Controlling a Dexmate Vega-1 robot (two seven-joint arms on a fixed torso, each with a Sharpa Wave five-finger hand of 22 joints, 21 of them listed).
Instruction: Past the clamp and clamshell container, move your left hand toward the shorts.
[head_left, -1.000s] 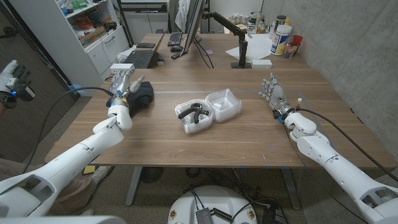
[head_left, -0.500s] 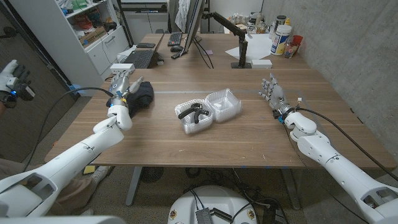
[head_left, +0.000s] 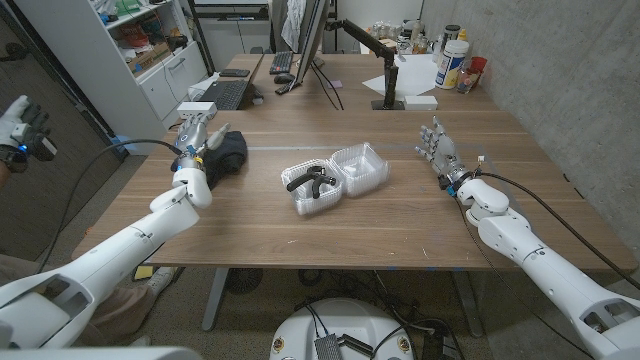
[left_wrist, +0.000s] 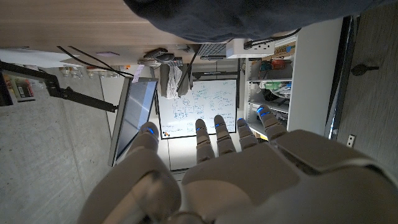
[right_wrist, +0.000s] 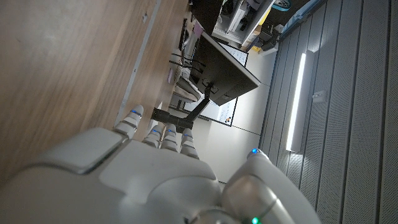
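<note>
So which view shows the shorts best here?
The head view: the dark shorts lie whole on the table beside the left hand. The left wrist view catches just their dark edge; the right wrist view looks elsewhere.

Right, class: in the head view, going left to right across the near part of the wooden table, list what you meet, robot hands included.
left hand → shorts → clamp → clamshell container → right hand

A laptop (head_left: 222, 93) is seen at the wooden table's (head_left: 300, 230) far left edge, a keyboard (head_left: 284, 61) beyond; bottles (head_left: 452, 58) (labels unreadable) are clustered far right, near white paper (head_left: 410, 84).
</note>
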